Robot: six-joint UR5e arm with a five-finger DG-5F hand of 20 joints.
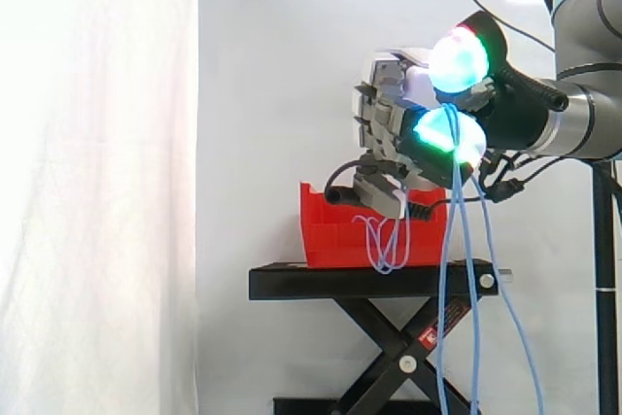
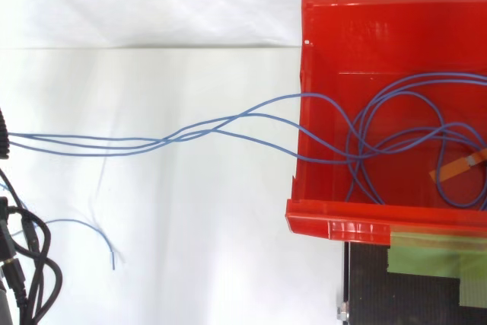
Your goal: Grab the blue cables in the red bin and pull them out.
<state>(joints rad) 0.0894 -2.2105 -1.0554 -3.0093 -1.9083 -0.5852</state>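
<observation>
The robot hand (image 1: 394,109) is being shown in the side view above and slightly to the right of the red bin (image 1: 326,230), raised clear of its rim, with the arm coming in from the right edge. Its fingers are being kept curled, and the blue cables (image 1: 457,182) are being pinched between the glowing fingertips (image 1: 442,133), which are shining green and white. From that grip, several strands are being left to hang straight down past the right end of the black stand (image 1: 292,282), well below the level of the bin. A further loop of the same cables is being draped over the near wall of the bin, dangling against its red front just above the stand's top plate. Whether that loop is being touched by the lower part of the robot hand cannot be told. In the top view, the blue cables (image 2: 152,143) are being stretched as a loose bundle from the left edge across the pale background to the red bin (image 2: 335,28), where they are being carried over its left wall. Inside the bin, the rest of the cables are lying in wide overlapping coils on the floor, near its right side, beside a small orange tag (image 2: 456,165). A strip of green tape (image 2: 434,253) is being shown just below the bin's lower rim.
</observation>
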